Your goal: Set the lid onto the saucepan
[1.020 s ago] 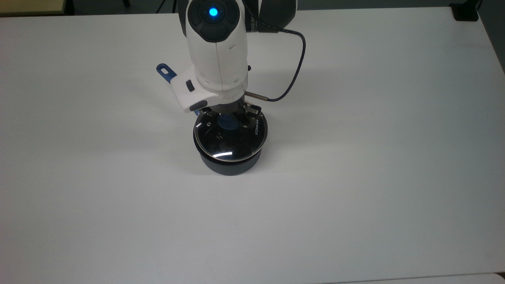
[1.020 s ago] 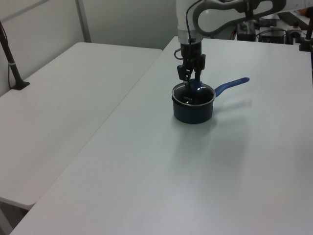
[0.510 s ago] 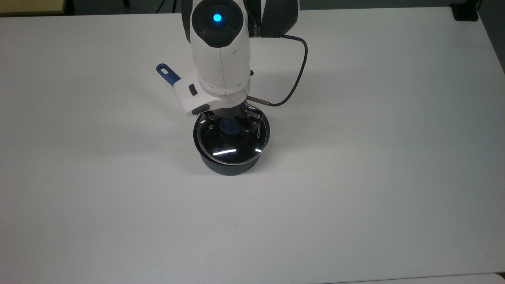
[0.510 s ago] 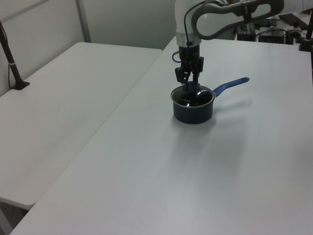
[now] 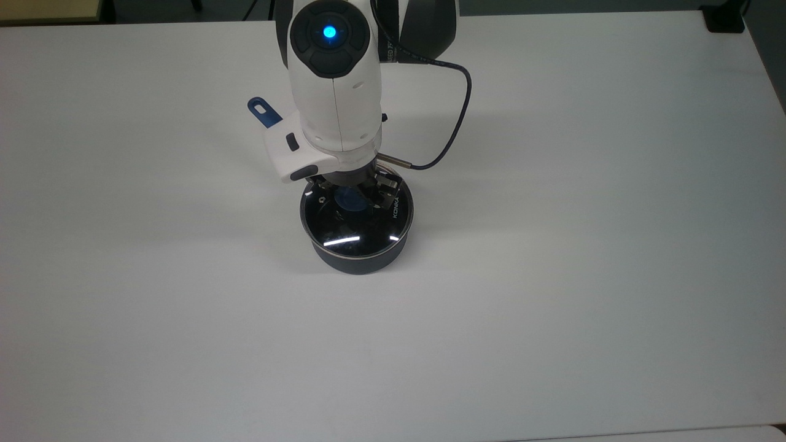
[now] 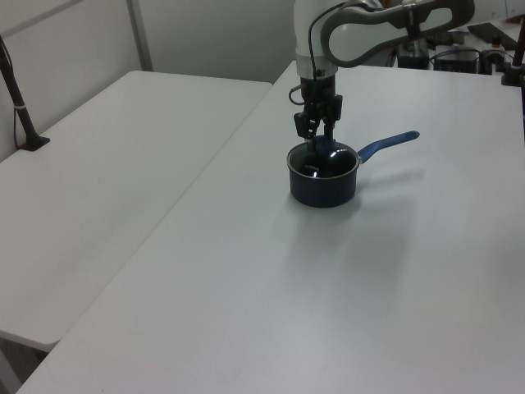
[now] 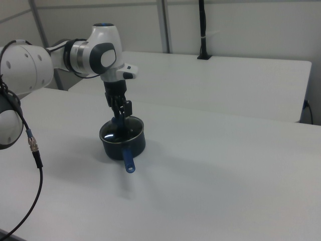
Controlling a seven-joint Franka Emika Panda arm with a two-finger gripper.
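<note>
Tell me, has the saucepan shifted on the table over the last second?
Barely, if at all. In the top view the saucepan keeps its spot near the table's middle, with its handle tip only marginally further toward the top view's right.

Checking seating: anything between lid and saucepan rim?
Nothing visible: in the top view the lid sits flush on the saucepan, gripper at its knob.

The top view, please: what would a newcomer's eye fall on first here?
First, the white arm with its blue light, reaching down mid-table. Beneath it the gripper sits at the blue knob of the glass lid, which lies on the dark saucepan; its blue handle points to the top view's upper left.
</note>
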